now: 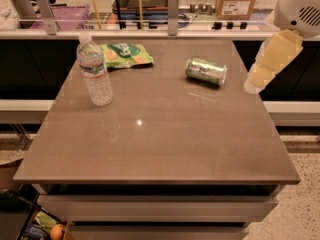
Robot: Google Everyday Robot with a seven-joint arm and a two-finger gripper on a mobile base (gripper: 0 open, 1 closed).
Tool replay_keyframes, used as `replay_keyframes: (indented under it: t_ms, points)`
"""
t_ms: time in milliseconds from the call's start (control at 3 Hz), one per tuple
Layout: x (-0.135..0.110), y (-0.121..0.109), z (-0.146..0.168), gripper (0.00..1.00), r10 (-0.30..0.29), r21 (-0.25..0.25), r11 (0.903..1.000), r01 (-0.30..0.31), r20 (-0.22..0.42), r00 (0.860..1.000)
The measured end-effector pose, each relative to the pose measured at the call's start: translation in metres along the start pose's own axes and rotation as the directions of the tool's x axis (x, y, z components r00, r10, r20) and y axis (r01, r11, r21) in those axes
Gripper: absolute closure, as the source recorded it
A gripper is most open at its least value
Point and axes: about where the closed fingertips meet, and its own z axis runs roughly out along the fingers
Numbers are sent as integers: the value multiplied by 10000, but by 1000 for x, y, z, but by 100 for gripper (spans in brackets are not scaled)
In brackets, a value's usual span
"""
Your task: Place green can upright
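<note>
The green can (206,71) lies on its side on the brown table (160,144), toward the far right, with its silver end facing right. My gripper (255,84) hangs at the table's right edge, to the right of the can and apart from it. It is a cream-coloured piece slanting down and to the left from the white arm (300,6).
A clear water bottle (94,71) stands upright at the far left. A flat green snack bag (125,55) lies behind it. A counter with a rail (172,9) runs behind the table. Speckled floor (300,204) lies on the right.
</note>
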Motion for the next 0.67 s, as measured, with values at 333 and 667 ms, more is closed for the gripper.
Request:
replay_keyframes:
  t_ms: [333, 667]
  points:
    - [-11, -17, 15, 0, 502, -171, 9986, -502, 10, 9987]
    - [-19, -32, 33, 0, 837, -130, 9964, -840, -212, 9963]
